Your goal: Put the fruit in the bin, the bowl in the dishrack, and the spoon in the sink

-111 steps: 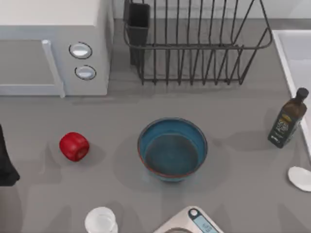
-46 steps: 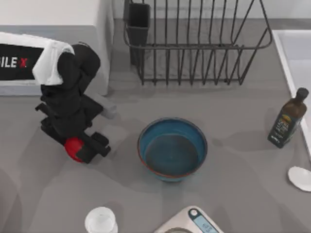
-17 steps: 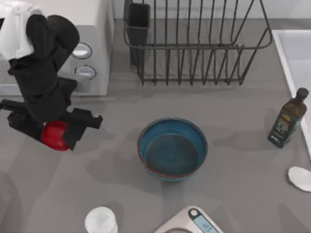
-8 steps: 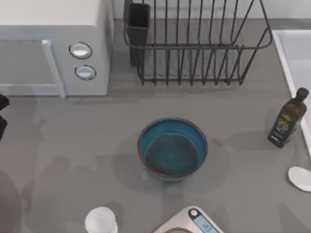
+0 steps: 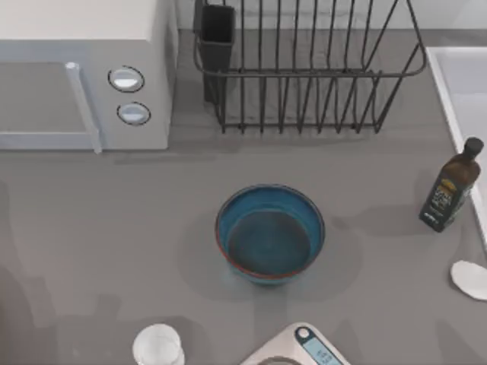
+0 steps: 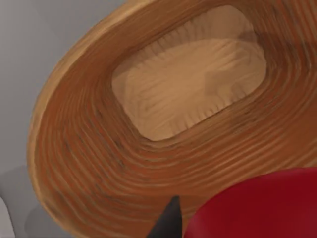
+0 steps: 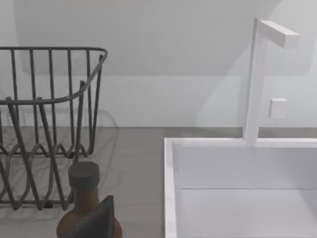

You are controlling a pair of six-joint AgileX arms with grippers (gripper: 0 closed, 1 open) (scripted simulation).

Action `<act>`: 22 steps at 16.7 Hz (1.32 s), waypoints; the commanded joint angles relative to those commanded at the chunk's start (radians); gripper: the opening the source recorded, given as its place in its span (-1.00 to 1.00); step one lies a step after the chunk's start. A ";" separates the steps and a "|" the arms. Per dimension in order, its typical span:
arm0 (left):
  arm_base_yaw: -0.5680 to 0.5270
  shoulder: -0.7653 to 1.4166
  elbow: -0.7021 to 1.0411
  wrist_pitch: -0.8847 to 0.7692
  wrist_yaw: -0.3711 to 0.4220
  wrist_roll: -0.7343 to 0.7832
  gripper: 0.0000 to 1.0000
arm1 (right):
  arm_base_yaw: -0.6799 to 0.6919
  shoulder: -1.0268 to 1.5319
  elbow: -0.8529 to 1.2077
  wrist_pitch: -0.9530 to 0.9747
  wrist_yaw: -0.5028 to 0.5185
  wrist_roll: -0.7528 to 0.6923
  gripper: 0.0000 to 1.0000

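Note:
The red fruit (image 6: 257, 203) fills a corner of the left wrist view, with my left gripper (image 6: 218, 223) shut on it and one dark fingertip (image 6: 168, 220) beside it. Below them lies the open woven brown bin (image 6: 89, 163). The blue bowl (image 5: 270, 234) sits upright mid-table, in front of the dark wire dishrack (image 5: 304, 68). At the table's right edge rests the white spoon (image 5: 469, 278). The white sink (image 5: 464, 84) is at the far right. A dark piece of my right gripper (image 7: 96, 220) shows near the sink (image 7: 237, 198) and the dishrack (image 7: 44, 124).
A white microwave (image 5: 84, 76) stands at the back left. An oil bottle (image 5: 450, 186) stands by the sink's rim, close to the spoon. A clear glass (image 5: 158, 347) and a scale (image 5: 300, 348) sit at the front edge. A faucet (image 7: 255, 79) rises behind the sink.
My left arm lifted the fruit off the table and carried it out past the top view's left edge. It now hangs over the bin. Bowl, spoon and bottle have not moved.

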 joint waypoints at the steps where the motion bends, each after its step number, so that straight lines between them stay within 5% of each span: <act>1: 0.004 -0.004 0.001 -0.001 0.000 -0.002 -1.00 | 0.000 0.000 0.000 0.000 0.000 0.000 1.00; 19: 0.011 0.054 -0.233 0.290 0.001 0.005 -1.00 | 0.000 0.000 0.000 0.000 0.000 0.000 1.00; 22: 0.011 0.054 -0.233 0.290 0.001 0.005 -0.55 | 0.000 0.000 0.000 0.000 0.000 0.000 1.00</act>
